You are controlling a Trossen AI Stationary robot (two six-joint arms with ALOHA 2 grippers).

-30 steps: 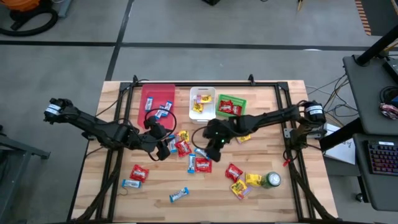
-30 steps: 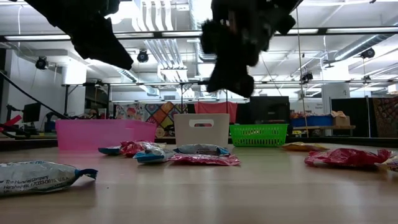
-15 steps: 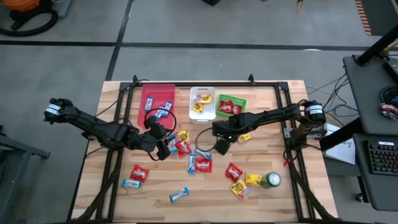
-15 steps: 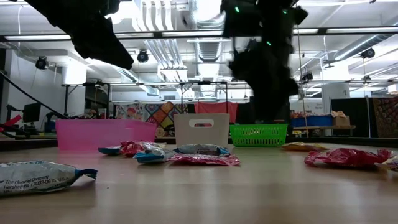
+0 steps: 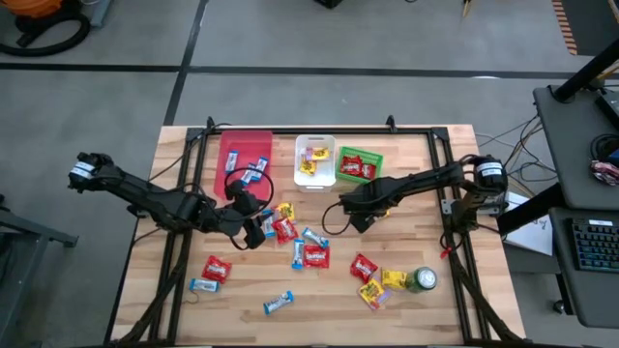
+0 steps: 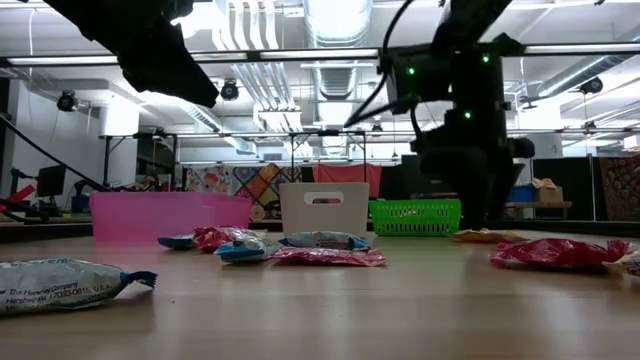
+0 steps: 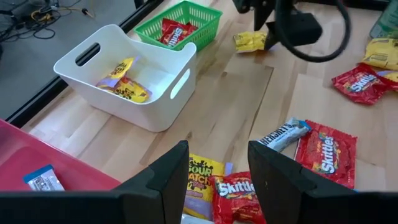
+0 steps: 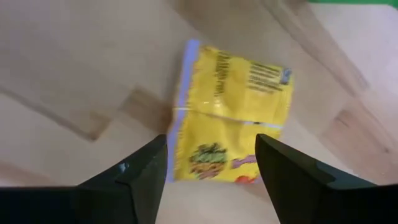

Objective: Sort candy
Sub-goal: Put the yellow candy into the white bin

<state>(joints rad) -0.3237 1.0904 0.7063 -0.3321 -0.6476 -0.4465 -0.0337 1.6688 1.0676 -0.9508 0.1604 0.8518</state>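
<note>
Candy lies scattered over the wooden table (image 5: 426,174): red, yellow and blue-and-silver packets. My right gripper (image 5: 360,215) points down, open, over a yellow packet (image 8: 230,112) that lies flat on the wood near the green basket (image 5: 360,162); its fingers stand to either side without touching. My left gripper (image 5: 259,228) hovers open at the table's middle above a yellow packet (image 7: 202,174) and a red packet (image 7: 239,199), holding nothing.
A pink bin (image 5: 244,159) with blue bars, a white bin (image 5: 315,159) with yellow packets and the green basket with red packets stand in a row at the far edge. A green can (image 5: 422,280) stands near the front right among more candy.
My right gripper has gone toward the table's right edge and down, tipping from a slant until it points straight down over the yellow packet. The candy on the table has not moved.
</note>
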